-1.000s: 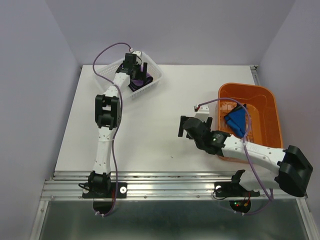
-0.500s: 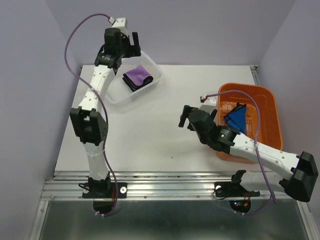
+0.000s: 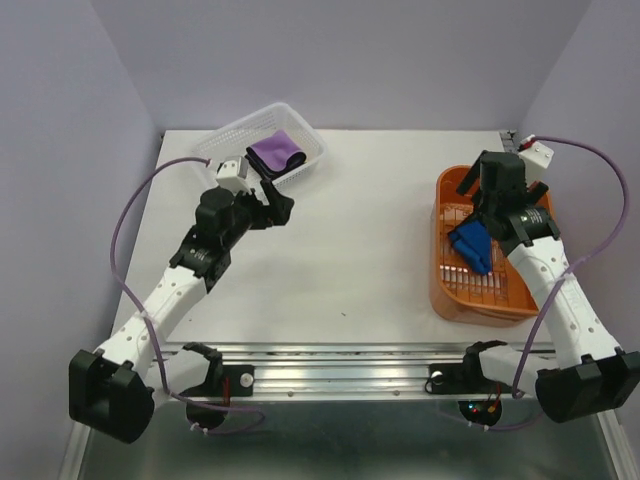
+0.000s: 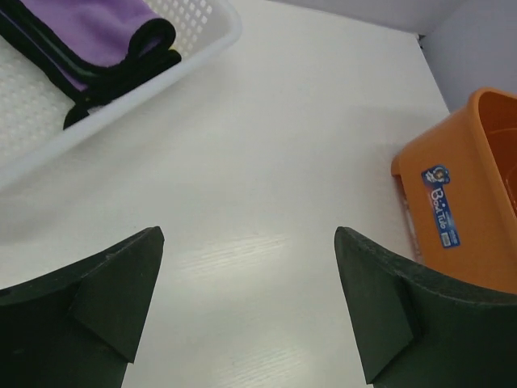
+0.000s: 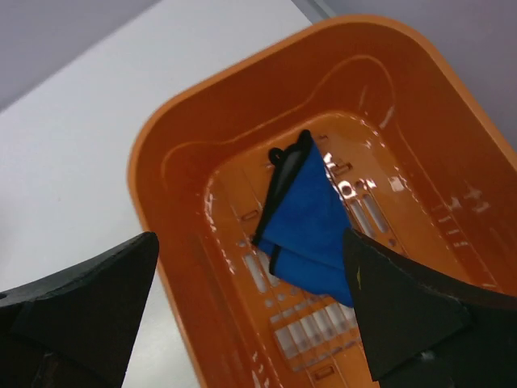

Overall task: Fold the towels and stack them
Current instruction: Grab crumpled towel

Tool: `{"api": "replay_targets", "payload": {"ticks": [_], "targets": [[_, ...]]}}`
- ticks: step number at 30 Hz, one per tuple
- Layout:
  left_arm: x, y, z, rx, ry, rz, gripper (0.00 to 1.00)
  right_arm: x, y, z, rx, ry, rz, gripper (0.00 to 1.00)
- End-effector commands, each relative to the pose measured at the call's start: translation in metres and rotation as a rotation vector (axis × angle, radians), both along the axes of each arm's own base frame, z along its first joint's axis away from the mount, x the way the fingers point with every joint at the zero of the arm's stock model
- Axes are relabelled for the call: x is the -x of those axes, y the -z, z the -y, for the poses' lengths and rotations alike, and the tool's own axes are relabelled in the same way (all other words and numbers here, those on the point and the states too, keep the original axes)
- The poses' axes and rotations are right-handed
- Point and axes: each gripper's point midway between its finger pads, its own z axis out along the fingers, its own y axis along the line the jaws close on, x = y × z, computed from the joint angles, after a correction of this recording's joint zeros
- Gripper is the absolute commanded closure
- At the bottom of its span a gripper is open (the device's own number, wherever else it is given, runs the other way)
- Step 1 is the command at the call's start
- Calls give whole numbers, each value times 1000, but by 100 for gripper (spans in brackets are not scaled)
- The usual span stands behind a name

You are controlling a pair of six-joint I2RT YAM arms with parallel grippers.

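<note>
A folded purple towel [image 3: 275, 152] with black edging lies in the white mesh basket [image 3: 225, 140] at the back left; it also shows in the left wrist view [image 4: 97, 32]. My left gripper [image 3: 277, 203] is open and empty over bare table just in front of that basket [image 4: 174, 77]. A crumpled bright blue towel [image 3: 470, 247] with black edging lies in the orange basket [image 3: 540, 190] on the right. My right gripper [image 3: 495, 200] is open and empty above it, the towel [image 5: 311, 222] showing between its fingers. No yellow towel is in view.
The orange basket's near corner with a blue sticker [image 4: 468, 202] shows at the right of the left wrist view. White table [image 3: 370, 230] lies between the two baskets. Purple walls close in the back and sides.
My left arm has come up from the white basket to above the table in front of it, leaving the purple towel inside. My right arm has swung from the table's middle to over the orange basket.
</note>
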Motion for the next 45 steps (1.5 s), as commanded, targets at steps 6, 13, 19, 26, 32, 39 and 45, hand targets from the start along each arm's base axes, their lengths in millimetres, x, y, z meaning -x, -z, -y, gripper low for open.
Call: {"api": "replay_targets", "payload": {"ticks": [6, 13, 19, 26, 32, 39, 45], "targets": [[37, 20, -12, 106, -60, 32, 1, 18, 100, 33, -151, 50, -314, 0], [33, 53, 2, 89, -10, -69, 1, 30, 160, 20, -238, 53, -439, 0], [31, 59, 2, 85, -15, -82, 1, 46, 198, 12, -289, 53, -501, 0], [33, 57, -1, 85, -26, -71, 1, 46, 219, 9, -302, 50, -533, 0], [33, 58, -3, 78, -37, -71, 1, 47, 228, 8, -309, 48, -549, 0], [33, 59, -4, 79, -42, -73, 1, 47, 234, 6, -310, 34, -546, 0], [33, 59, -4, 77, -43, -74, 1, 39, 232, 8, -303, 31, -525, 0]]}}
